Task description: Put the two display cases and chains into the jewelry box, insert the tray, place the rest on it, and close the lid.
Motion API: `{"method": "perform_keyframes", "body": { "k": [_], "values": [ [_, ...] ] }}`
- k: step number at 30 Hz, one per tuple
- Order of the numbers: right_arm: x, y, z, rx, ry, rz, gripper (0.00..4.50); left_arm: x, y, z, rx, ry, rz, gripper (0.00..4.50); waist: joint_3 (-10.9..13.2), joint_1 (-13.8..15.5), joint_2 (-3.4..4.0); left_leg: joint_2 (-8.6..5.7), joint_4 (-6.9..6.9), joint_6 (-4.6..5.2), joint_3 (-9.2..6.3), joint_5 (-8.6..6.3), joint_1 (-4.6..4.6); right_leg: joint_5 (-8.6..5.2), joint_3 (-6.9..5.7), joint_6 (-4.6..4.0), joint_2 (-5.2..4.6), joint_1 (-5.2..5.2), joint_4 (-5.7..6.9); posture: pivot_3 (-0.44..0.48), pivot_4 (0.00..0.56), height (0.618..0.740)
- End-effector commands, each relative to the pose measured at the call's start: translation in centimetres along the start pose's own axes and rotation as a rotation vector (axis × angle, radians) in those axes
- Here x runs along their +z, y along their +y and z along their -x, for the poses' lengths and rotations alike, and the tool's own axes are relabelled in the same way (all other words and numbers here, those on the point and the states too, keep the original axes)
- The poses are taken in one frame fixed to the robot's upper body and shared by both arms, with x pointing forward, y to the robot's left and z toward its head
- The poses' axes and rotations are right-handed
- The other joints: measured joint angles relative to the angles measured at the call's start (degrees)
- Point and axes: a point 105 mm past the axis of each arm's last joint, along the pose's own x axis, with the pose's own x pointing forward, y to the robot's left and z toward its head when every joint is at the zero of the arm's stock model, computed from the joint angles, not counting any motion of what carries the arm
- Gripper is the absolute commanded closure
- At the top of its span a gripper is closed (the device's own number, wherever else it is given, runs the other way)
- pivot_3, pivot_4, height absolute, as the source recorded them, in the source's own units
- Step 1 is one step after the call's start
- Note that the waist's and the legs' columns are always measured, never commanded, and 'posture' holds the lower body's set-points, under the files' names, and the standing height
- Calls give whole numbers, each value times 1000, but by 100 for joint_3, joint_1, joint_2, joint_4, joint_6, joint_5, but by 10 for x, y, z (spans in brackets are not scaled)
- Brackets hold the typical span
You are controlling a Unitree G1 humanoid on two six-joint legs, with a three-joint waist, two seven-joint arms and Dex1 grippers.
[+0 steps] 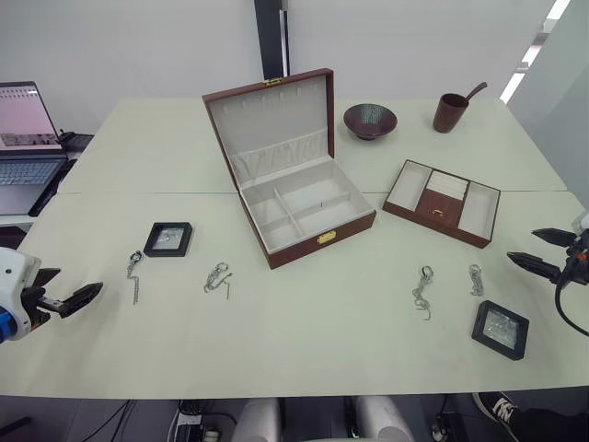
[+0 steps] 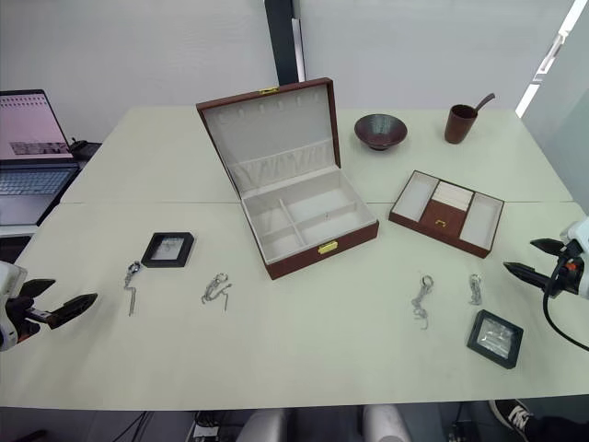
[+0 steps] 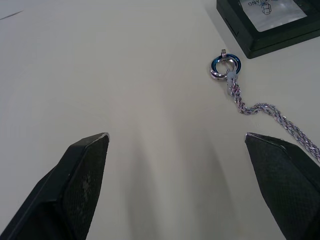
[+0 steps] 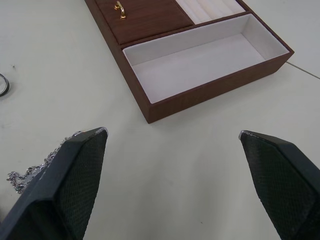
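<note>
Reddish-brown jewelry box (image 1: 308,221) is sitting mid-table with lid (image 1: 269,124) raised, tray (image 1: 442,203) lying to its right, display cases (image 1: 169,238) (image 1: 501,329) and chains (image 1: 217,278) lying nearer on both sides, left gripper (image 1: 66,295) and right gripper (image 1: 545,251) both hovering spread, holding nothing.

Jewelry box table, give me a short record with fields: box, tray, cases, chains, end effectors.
jewelry box: lid open, compartments empty
tray: on the table, right of the box
display cases: one left, one right, both on the table
chains: two left, two right, all on the table
left end effector: open, empty
right end effector: open, empty
</note>
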Motion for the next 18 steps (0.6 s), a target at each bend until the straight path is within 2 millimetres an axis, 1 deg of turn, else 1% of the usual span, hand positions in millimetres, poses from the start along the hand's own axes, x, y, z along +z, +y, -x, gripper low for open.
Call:
{"method": "perform_keyframes", "body": {
  "k": [1,18],
  "values": [
    [11,-5,2,-16,-30,27,0,12,7,5,35,-47,-18,8,0,0,0,0,0,0,0,0,0,0,0,0,0,0,0,0,150,740],
    [10,-5,2,-19,-29,29,0,14,9,4,69,-52,-43,8,0,-1,0,0,0,0,0,0,0,0,0,0,0,0,0,0,150,740]
  ]
}}
